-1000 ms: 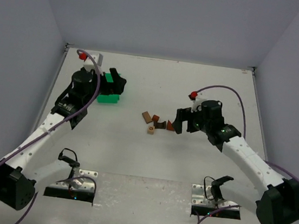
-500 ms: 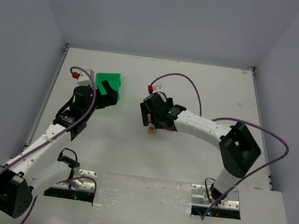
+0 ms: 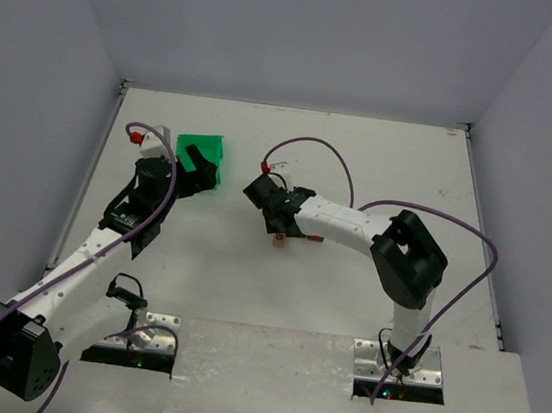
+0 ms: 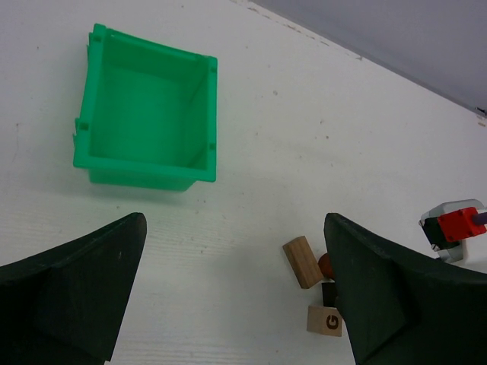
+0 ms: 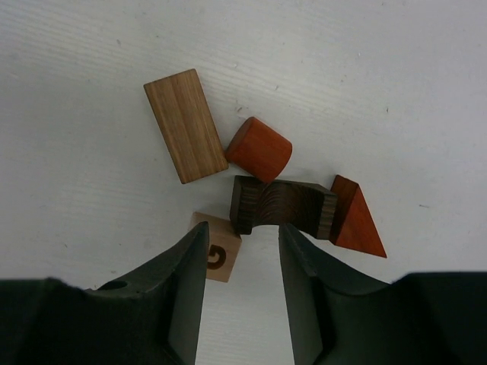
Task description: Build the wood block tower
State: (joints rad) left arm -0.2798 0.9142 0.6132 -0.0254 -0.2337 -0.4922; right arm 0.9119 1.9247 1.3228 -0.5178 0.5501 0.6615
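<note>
from above: over the last second the right claw [image 3: 277,221] has moved in from just right of the blocks. it now hangs over the loose blocks and hides most of them. only the lettered cube [image 3: 279,240] and a reddish piece [image 3: 314,238] peek out. the left claw [image 3: 198,169] has eased back, so the green bin [image 3: 203,145] shows nearly whole.

left wrist: the left claw [image 4: 236,304] stands wide and empty, with the bin ahead of it and the tan bar [image 4: 303,261] off to its right.

right wrist: the right claw [image 5: 242,285] has gone from wide to narrow. bare table shows in the gap, so it grips nothing i can see. the dark arch [image 5: 283,207] lies just past its tips. the red cylinder [image 5: 259,149] and the bar lie beyond that, and the red wedge [image 5: 354,217] touches the arch's right end. the cube sits half behind the left finger.

every block lies flat on the table — nothing is stacked yet. my guess is that a first pick is starting, probably the arch.
</note>
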